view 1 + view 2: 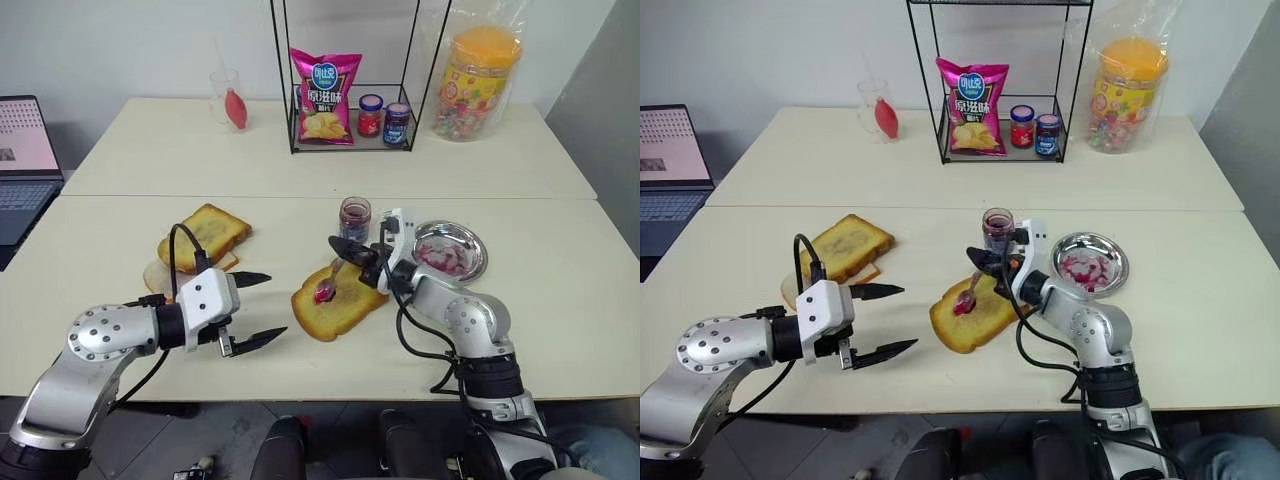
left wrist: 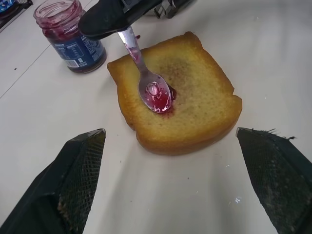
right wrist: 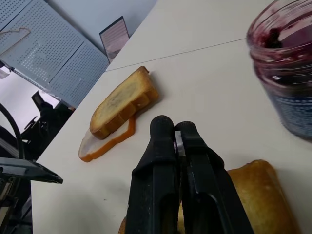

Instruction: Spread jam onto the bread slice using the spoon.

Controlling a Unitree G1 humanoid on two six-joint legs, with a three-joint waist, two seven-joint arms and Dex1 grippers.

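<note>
The bread slice (image 1: 345, 305) lies flat near the middle of the table, golden with a browner centre. The spoon (image 2: 146, 78) rests its bowl on the bread's near-left part, with a small pool of red jam (image 2: 165, 103) in and under it. My right gripper (image 1: 350, 250) is shut on the spoon's handle above the bread's far edge; its fingers (image 3: 163, 146) are pressed together around a silver sliver. My left gripper (image 1: 278, 304) hovers open just left of the bread, holding nothing, its fingers (image 2: 73, 180) wide apart.
An open jam jar (image 1: 354, 215) stands just behind the bread. A round steel dish (image 1: 470, 262) smeared with jam sits to the right. Another toast (image 1: 205, 232) lies on a pale slice (image 1: 158, 277) at left. Rack (image 1: 290, 100), candy jar (image 1: 478, 80), glass (image 1: 228, 100) and laptop (image 1: 25, 150) stand further off.
</note>
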